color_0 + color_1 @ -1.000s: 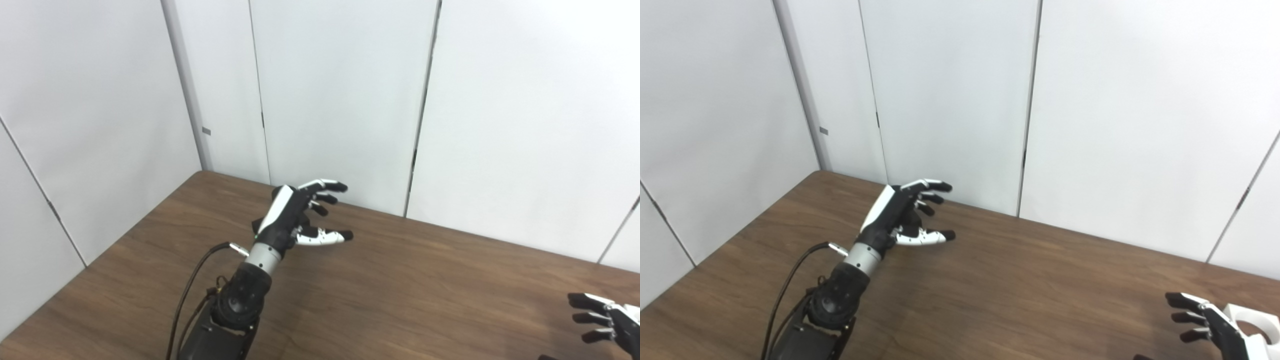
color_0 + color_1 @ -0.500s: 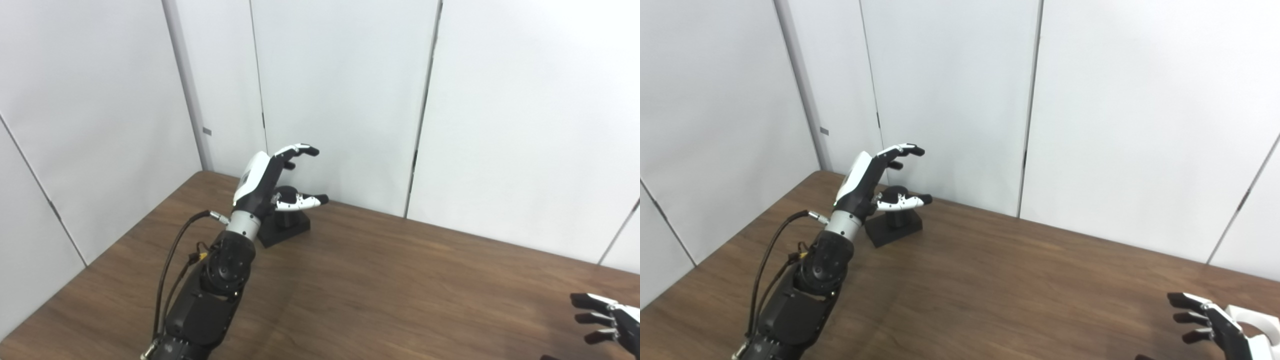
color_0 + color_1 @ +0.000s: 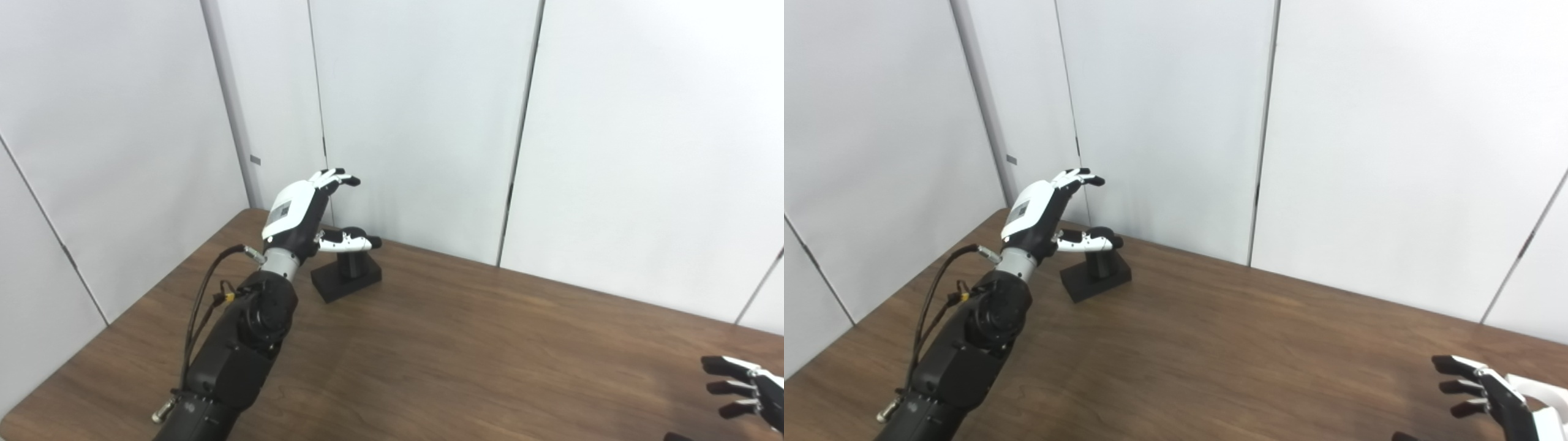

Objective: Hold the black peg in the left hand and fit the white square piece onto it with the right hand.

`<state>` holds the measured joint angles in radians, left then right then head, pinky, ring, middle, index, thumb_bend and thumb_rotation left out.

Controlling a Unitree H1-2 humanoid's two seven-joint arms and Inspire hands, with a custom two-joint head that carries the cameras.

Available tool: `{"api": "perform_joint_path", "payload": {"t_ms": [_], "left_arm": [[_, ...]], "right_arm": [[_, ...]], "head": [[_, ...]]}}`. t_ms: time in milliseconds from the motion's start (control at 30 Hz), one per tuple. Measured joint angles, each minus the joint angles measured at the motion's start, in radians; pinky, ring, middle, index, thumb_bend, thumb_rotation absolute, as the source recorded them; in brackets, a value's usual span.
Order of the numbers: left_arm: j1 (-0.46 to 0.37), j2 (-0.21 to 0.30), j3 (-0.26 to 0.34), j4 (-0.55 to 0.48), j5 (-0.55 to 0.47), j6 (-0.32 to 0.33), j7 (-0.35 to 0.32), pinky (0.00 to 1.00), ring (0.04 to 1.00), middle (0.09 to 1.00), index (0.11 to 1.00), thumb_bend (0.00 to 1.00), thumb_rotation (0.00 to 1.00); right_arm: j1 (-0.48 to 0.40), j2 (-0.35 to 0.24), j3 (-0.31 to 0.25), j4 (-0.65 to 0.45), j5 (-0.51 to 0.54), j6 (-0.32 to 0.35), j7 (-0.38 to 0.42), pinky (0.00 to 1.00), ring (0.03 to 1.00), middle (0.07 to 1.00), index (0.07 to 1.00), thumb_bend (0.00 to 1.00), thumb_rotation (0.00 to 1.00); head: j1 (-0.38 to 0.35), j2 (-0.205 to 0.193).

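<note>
Wood-grain table (image 3: 490, 343), square-based black peg (image 3: 349, 272).

A wooden table (image 3: 1213, 343) is carrying a black peg (image 3: 1096, 269) near its far corner and a white piece (image 3: 1540, 398) at its right edge.

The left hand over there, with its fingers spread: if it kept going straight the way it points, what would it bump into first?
Probably the white wall panel behind the table. The left hand is open above the black peg, so it would likely pass over it; depth is uncertain.
</note>
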<state>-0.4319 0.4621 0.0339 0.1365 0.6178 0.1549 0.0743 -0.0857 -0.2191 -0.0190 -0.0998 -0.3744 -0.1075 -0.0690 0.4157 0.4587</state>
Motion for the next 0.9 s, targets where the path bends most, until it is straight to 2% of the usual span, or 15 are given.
{"api": "perform_joint_path", "payload": {"t_ms": [100,233,467,667,800,900], "left_arm": [[-0.005,0.005,-0.021,0.029,0.057,0.047,0.013,0.89,1.000,0.996,0.850,1.00,0.45],[-0.006,0.013,-0.049,0.053,0.116,0.121,0.009,0.97,1.000,1.000,0.895,1.00,0.51],[-0.021,0.056,-0.116,0.106,0.198,0.241,-0.032,0.99,1.000,1.000,0.892,1.00,0.61],[-0.043,0.063,-0.138,0.181,0.191,0.259,-0.035,0.99,1.000,1.000,0.875,1.00,0.61],[-0.042,0.063,-0.159,0.222,0.186,0.261,-0.043,0.96,1.000,1.000,0.874,1.00,0.67],[-0.042,0.063,-0.176,0.231,0.186,0.266,-0.056,0.98,1.000,1.000,0.876,1.00,0.68]], "right_arm": [[0.001,0.001,0.000,-0.008,0.000,0.017,0.001,0.47,0.632,0.701,0.683,0.58,0.00],[0.001,0.001,0.000,-0.011,0.000,0.020,0.001,0.47,0.629,0.698,0.678,0.59,0.00],[0.001,0.001,0.000,-0.029,0.000,0.021,0.002,0.47,0.625,0.700,0.682,0.59,0.00],[0.001,0.002,0.000,-0.035,0.000,0.028,0.005,0.46,0.618,0.696,0.680,0.59,0.00],[0.005,0.002,0.000,-0.042,0.000,0.042,0.006,0.46,0.624,0.700,0.684,0.59,0.00],[0.008,0.002,0.000,-0.053,0.000,0.057,0.009,0.47,0.623,0.700,0.684,0.59,0.00]], "head": [[0.000,0.002],[0.000,0.006],[-0.003,0.015],[-0.006,0.018],[-0.006,0.018],[-0.008,0.028]]}}
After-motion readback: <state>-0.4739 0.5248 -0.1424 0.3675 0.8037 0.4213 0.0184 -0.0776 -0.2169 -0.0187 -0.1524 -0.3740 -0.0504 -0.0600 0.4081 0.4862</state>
